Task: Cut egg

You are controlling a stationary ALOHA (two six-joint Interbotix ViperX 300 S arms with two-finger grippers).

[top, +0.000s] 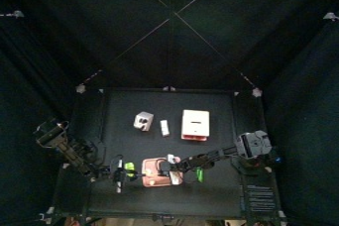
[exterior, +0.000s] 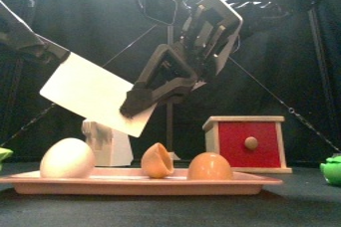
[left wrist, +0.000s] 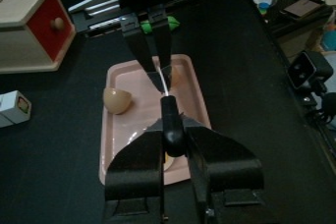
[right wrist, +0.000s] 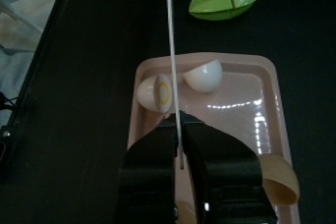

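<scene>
Nearest, the pink board (exterior: 134, 180) on the desk carries the egg (exterior: 158, 159), apparently already split into two halves mid-board, beside a white egg (exterior: 67, 158), also split. Right fingers (right wrist: 151, 154) pinch the knife (exterior: 91, 94) above; left fingers (left wrist: 138, 159) look part open, empty. Lift the blade straight up, clear of both halves.

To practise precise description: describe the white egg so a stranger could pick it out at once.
Find the pink board at the table's front. Seen from the front, the split white egg lies at its left end. Unlike the two halves beside it, it is smooth and pale.
</scene>
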